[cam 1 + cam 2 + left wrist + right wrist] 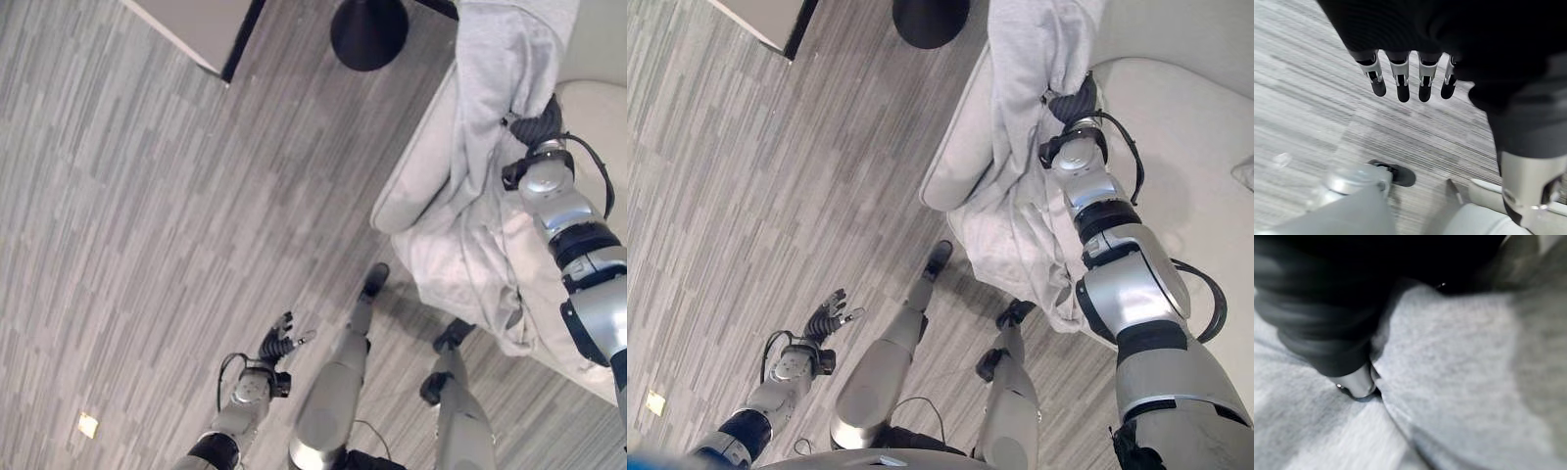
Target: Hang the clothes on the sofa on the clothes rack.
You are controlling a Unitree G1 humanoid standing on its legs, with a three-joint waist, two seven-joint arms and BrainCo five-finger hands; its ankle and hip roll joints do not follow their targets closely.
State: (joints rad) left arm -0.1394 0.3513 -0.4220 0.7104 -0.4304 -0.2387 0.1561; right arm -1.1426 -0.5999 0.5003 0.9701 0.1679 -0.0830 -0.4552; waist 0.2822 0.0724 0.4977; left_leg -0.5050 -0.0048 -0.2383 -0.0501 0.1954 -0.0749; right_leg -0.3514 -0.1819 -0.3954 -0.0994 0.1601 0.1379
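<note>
A light grey garment (490, 147) hangs up out of the top of the eye views, and its lower part lies bunched on the cream sofa (1176, 127) and over the sofa's arm. My right hand (537, 122) is raised beside the garment and shut on a fold of it. In the right wrist view my thumb (1356, 382) presses into the grey cloth (1459, 357). Low over the floor, well away from the sofa, my left hand (279, 345) is open and holds nothing. Its straight fingers (1400, 83) point at the floor.
A black round base (369, 29) stands on the grey striped floor just past the sofa's arm. A pale surface with a dark edge is at the top left of the eye views. A small pale square (88, 424) lies on the floor near my left arm.
</note>
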